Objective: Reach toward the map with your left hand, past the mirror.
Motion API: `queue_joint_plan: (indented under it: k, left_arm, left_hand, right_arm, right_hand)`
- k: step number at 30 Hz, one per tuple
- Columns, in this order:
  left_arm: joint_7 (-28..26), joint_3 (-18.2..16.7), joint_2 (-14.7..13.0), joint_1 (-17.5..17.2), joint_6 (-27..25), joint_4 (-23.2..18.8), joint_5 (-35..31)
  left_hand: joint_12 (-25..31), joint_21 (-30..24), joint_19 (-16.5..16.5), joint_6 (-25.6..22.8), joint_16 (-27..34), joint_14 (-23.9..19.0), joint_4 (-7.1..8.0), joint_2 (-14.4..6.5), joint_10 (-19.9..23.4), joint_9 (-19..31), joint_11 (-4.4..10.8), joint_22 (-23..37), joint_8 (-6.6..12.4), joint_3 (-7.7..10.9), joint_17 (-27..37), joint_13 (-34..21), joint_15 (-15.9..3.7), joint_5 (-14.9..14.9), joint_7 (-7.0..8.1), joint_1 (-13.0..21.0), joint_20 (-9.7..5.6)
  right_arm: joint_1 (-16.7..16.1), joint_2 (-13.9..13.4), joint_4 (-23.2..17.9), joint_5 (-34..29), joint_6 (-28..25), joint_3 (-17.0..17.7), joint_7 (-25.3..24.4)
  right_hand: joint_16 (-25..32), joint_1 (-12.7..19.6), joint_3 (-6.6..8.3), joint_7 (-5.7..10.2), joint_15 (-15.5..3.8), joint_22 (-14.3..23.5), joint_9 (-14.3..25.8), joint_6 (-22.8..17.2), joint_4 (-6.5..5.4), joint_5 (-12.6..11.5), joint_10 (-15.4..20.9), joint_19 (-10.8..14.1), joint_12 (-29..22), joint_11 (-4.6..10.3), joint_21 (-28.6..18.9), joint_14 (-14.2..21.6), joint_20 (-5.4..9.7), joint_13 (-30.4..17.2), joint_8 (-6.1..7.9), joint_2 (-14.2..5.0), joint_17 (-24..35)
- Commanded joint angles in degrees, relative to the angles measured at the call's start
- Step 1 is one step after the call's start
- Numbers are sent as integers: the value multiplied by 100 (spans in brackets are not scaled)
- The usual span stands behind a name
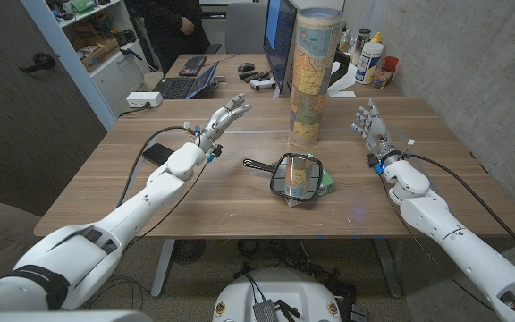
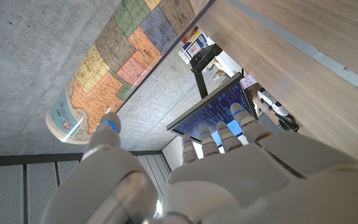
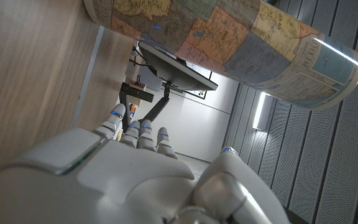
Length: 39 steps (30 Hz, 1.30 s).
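Left arm: white, smooth-shelled, running up from the near left corner over the wooden table [image 1: 240, 210], cable trailing off the wrist.
Left hand [image 1: 224, 117]: raised above the tabletop left of the map, fingers spread and stretched toward it, grasping nothing; in the left wrist view [image 2: 229, 168], pale grey plastic back, blue-marked fingertips [image 2: 234, 128].
Right arm: white, reaching along the right side of the table.
Right hand [image 1: 370, 125]: raised on its edge above the wood, fingers apart and pointing away from the robot, nothing held; glossy grey shell in the right wrist view [image 3: 135, 168].
Map [image 1: 315, 76]: rolled into a tall upright tube near the table's far middle, printed in patchwork colours, standing between the two hands; apart from the left fingertips; also seen from both wrists [image 2: 120, 59] [image 3: 241, 43].
Mirror [image 1: 294, 175]: oval hand mirror, black frame and black straight handle, lying glass-up on the wood nearer the robot than the map, handle pointing toward the left arm.
Green object [image 1: 327, 184]: small, partly tucked beneath the mirror's right rim; kind unclear.
Black phone [image 1: 157, 154]: flat, just beside the left forearm.
Monitor [image 1: 280, 40]: dark, behind the map.
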<state>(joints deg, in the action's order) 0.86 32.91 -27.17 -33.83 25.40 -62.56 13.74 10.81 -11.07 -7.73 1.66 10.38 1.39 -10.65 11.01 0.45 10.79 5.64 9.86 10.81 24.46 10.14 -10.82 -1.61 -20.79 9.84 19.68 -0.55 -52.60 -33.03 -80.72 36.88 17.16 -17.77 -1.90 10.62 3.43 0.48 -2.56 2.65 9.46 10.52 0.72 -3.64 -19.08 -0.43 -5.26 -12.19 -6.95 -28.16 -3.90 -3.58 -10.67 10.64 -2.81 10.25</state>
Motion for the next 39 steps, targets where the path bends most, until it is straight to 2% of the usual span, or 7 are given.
queue_joint_plan:
  k: [1, 7, 10, 26, 39]
  left_arm:
    - [-273, 103, 51, 132, 258, 186, -431]
    - [-459, 127, 99, 160, 425, 313, -588]
    - [-537, 147, 85, 163, 446, 301, -687]
    - [-735, 277, 71, 239, 275, 183, -1045]
    - [-885, 363, 54, 276, 183, 111, -1280]
  left_hand:
    - [33, 26, 12, 53, 18, 50, 0, 14, -51, 29, -1, 13, 19, -56, 15, -6, -208, 9, -3, 103, -79]
    - [18, 34, 32, 77, 5, 120, 5, 30, -141, 29, -44, 3, 39, -182, 13, -7, -301, 47, -34, 255, -320]
    - [-19, 35, 30, 104, 3, 141, 7, 32, -273, 29, -72, -1, 39, -236, 12, -6, -311, 62, -50, 313, -349]
    - [11, 55, 106, 189, 1, 215, 20, 37, -347, 28, -65, -4, 37, -431, 12, -5, -290, 121, -40, 473, -178]
    - [27, 49, 117, 270, 11, 226, 32, 42, -358, 28, -67, -3, 23, -578, 12, -4, -270, 163, -56, 554, -114]
  right_arm:
    - [63, 41, 44, -19, -39, -44, -5]
    - [77, 46, 41, -17, -70, -55, -13]
    - [90, 41, 48, -26, -78, -65, -1]
    - [56, 11, 26, 18, -54, -20, 26]
    - [15, -2, 24, 39, -1, 9, 50]
  right_hand:
    - [10, 74, 0, -34, 17, 31, 18, 1, 39, -35, -17, 25, 7, -56, 15, -39, 3, -16, 28, 5, 12]
    - [11, 76, -3, -35, 20, 31, 18, 9, 43, -37, -14, 29, 5, -57, 32, -39, 1, -16, 27, 4, 12]
    - [11, 78, -5, -46, 19, 31, 18, 6, 46, -39, -13, 34, 4, -55, 43, -41, -2, -15, 29, 3, 12]
    - [13, 81, -17, -53, 21, 33, 19, 11, 56, -47, -13, 55, 2, -63, 100, -41, -4, -15, 31, -1, 12]
    - [12, 82, -26, -51, 20, 34, 18, 11, 62, -53, -13, 66, 0, -73, 140, -48, -5, -15, 32, -5, 12]
